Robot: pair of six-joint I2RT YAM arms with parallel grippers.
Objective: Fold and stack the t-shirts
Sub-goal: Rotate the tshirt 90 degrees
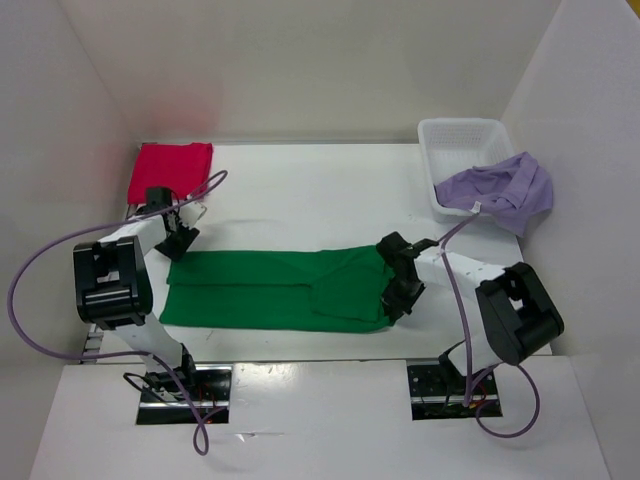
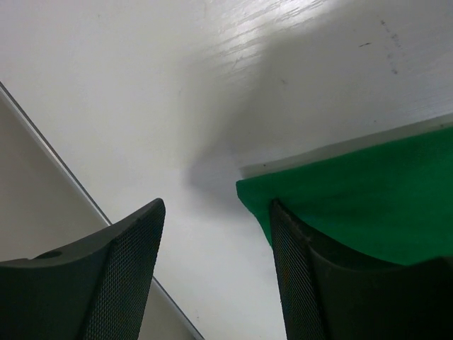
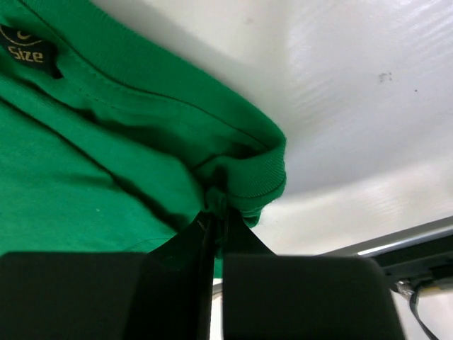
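Right wrist view: the right hand [image 3: 216, 230] is pressed together, pinching the ribbed collar [image 3: 262, 177] of the green t-shirt [image 3: 85, 184], which lies stretched long across the middle of the surface [image 1: 300, 190] (already narrowed lengthwise, it seems). The left hand [image 2: 217, 212] is spread at the shirt's opposite corner, one finger over the cloth, pinching nothing. The green shirt's fold is the step in hand. Next, I judge, the left must close on that corner before one end is carried over the other. The red t-shirt [image 1: 170, 165] sits folded at far left; the lavender t-shirt [image 1: 500, 185] hangs over the basket [image 1: 460, 135].
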